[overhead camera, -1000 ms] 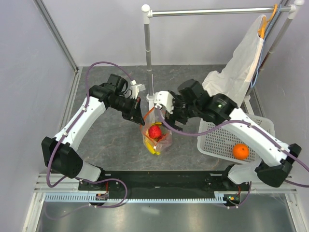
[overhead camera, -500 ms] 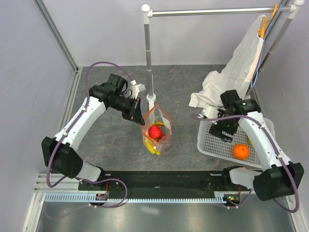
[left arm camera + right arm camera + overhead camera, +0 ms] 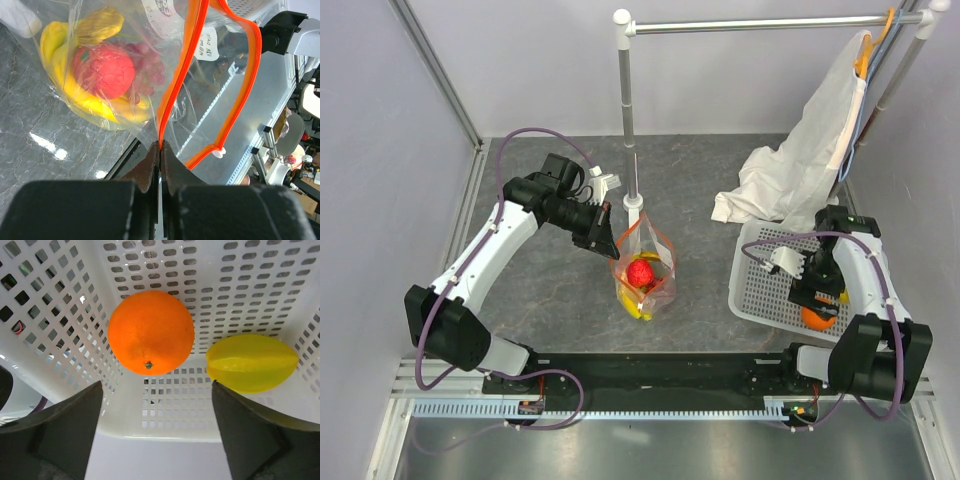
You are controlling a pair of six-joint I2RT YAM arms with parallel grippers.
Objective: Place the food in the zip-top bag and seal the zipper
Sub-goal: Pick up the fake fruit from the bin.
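From above, my left hand point(image 3: 604, 233) is clamped on the rim of the zip-top bag point(image 3: 658, 255). The bag stands near the middle of the table point(image 3: 550, 290), a little toward its near edge. I hold the rim up so the mouth gapes for more fruit. The red fruit point(image 3: 640, 272) and banana point(image 3: 638, 311) already lie inside. My right hand point(image 3: 817, 292) hangs over the white mesh basket point(image 3: 760, 300) at the table's near right corner, right above the orange point(image 3: 819, 320).

In the left wrist view, my fingers are pinched flat on the zipper point(image 3: 182, 80) partway along one side. Its two sides part in a loop, with the white slider point(image 3: 219, 151) at one end, so nothing is sealed. The grapes point(image 3: 147, 75) sit to the right of the red fruit.

In the right wrist view, my fingers are spread wide and hold nothing. They stand either side of the orange, lined up, I judge, to take it. A yellow fruit point(image 3: 251, 363) lies just beside it.
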